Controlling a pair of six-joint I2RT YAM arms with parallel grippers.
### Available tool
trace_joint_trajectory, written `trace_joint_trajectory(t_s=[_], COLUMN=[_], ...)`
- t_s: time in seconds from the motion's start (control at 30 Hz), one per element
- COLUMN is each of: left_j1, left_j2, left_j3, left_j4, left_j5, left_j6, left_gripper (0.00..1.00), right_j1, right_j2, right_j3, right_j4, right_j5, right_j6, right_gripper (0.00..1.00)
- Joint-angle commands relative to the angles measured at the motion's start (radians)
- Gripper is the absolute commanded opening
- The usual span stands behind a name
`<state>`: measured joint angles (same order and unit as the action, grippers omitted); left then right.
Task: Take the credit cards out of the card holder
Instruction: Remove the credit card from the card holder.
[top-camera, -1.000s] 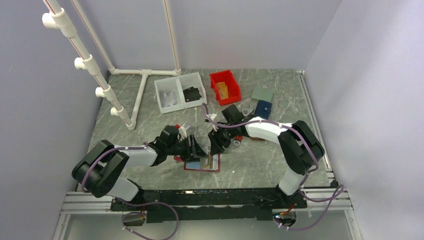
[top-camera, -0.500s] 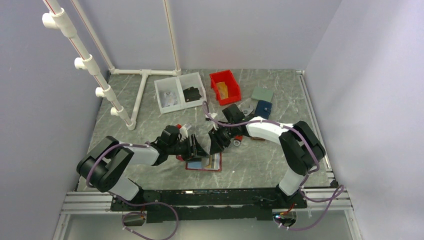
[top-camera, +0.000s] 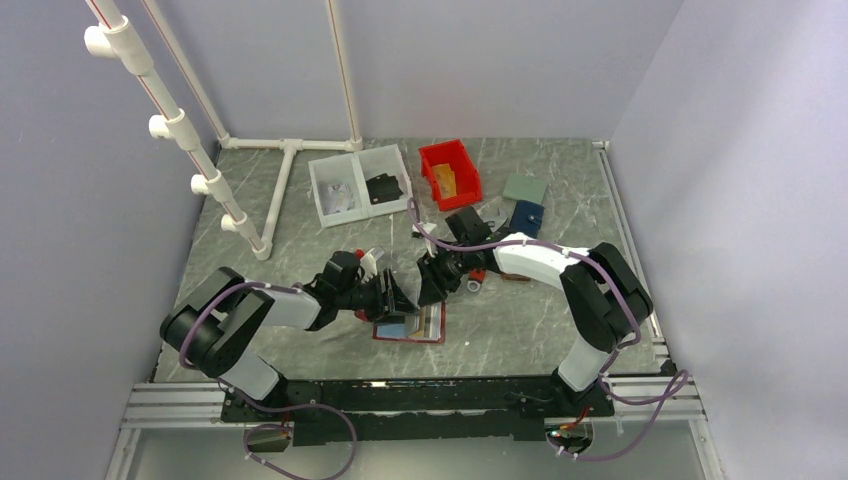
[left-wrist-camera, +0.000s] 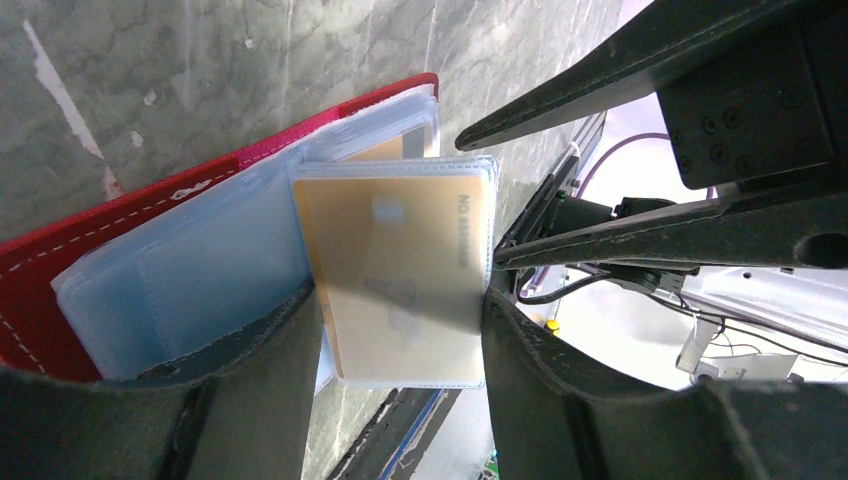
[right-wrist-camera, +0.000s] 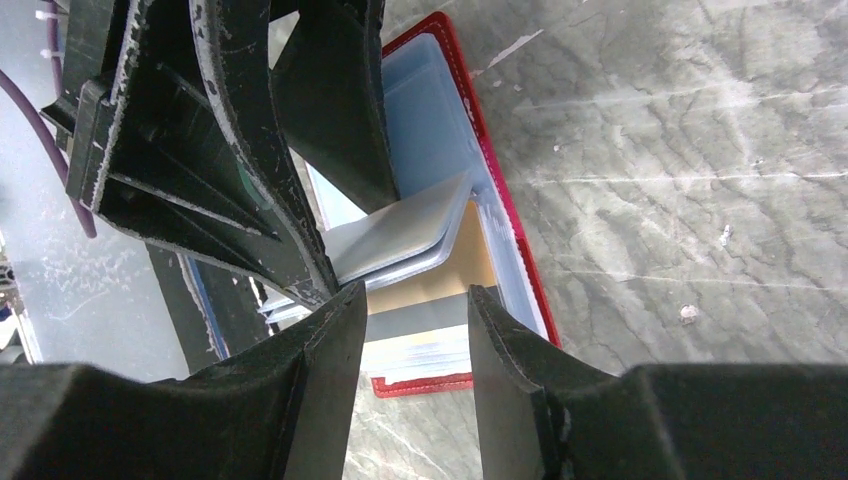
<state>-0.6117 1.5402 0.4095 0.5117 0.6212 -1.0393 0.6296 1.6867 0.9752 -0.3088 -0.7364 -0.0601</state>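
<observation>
The red card holder (top-camera: 432, 339) lies open near the table's front, its pale blue pockets (left-wrist-camera: 190, 290) facing up. My left gripper (left-wrist-camera: 400, 295) is shut across a lifted leaf of clear sleeves (right-wrist-camera: 400, 235), and a tan-orange credit card (left-wrist-camera: 390, 230) shows inside it. My right gripper (right-wrist-camera: 417, 291) hovers open just above the holder's right half. Another tan-orange credit card with a dark stripe (right-wrist-camera: 440, 290) shows in the gap between its fingers. In the top view the two grippers, left (top-camera: 398, 298) and right (top-camera: 430, 289), almost touch tip to tip.
At the back stand a red bin (top-camera: 450, 172) and a white two-part tray (top-camera: 360, 183). A blue wallet (top-camera: 527, 217) and a grey-green flat item (top-camera: 524, 188) lie at the back right. A white pipe frame (top-camera: 290, 150) stands at the back left.
My right gripper's jaws have narrowed slightly and its wrist has shifted a little. My left gripper keeps the same hold on the lifted sleeves.
</observation>
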Motion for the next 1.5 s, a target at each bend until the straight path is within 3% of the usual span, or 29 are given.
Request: trace_joint_trajectory(t_s=[0.0,0.53,0.73,1.37,1.47], left_j1=[-0.005,-0.013,-0.011,0.013,0.022], left_j2=[0.012,0.037,0.019,0.023,0.021], left_j3=[0.014,0.009,0.0,-0.034,-0.046], left_j4=[0.062,0.107,0.094,0.136,0.136], left_j5=[0.038,0.049,0.048,0.053,0.048], left_j6=[-0.008,-0.021,-0.018,-0.044,-0.047], left_gripper=[0.47,0.5,0.55,0.53,0.49], right_j1=[-0.004,0.036,0.046,0.067,0.067], right_j2=[-0.024,0.039,0.053,0.073,0.057], right_j3=[0.013,0.033,0.043,0.069,0.077], right_j4=[0.051,0.011,-0.007,-0.057,-0.065], right_j5=[0.032,0.111,0.156,0.201,0.189], right_j6=[0.028,-0.005,-0.024,-0.082,-0.094], right_gripper=[0.45,0.42,0.41,0.37,0.38])
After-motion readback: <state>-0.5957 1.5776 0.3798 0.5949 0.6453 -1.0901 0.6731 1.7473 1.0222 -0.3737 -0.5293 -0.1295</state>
